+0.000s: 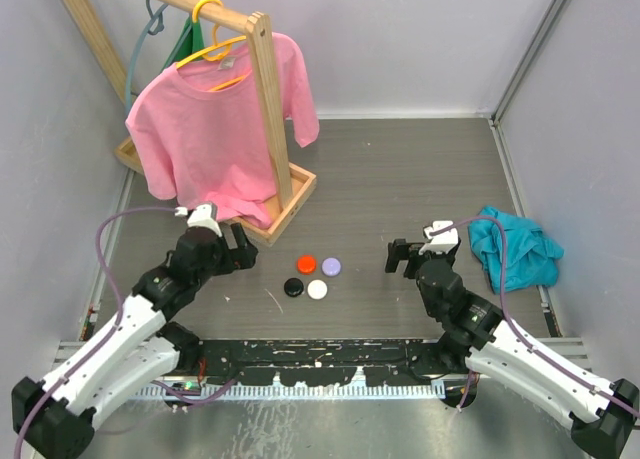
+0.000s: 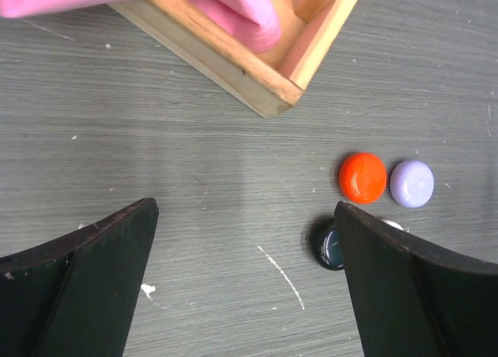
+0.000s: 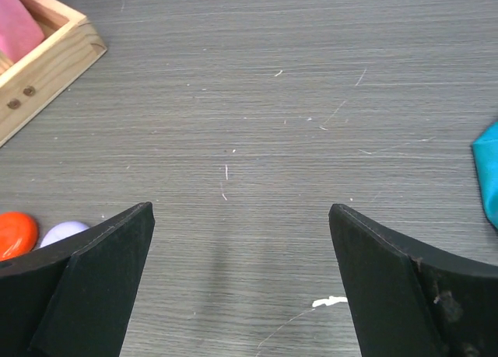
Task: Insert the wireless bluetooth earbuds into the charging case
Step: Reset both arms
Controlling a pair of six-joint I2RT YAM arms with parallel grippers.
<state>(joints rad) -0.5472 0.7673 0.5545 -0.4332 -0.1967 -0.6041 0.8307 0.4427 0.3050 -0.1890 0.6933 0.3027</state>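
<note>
1. Top view: left pincer (image 1: 240, 249) and right pincer (image 1: 400, 257) are both spread wide and empty. Between them, nearer the left, four shut round cases sit on the tabletop (image 1: 420, 179): orange case (image 1: 306, 264), purple case (image 1: 331, 267), black case (image 1: 293, 287), white case (image 1: 317, 289).
2. Left wrist: orange and purple cases lie ahead-right, the black case at the right fingertip.
3. Right wrist: nothing between the fingers. No loose earbuds in sight; they are likely inside, so the task looks finished.

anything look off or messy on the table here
Only the teal cloth, heaped at the right edge of the table rather than hung like the pink shirt. The four small round pieces sit tidily clustered.
</note>
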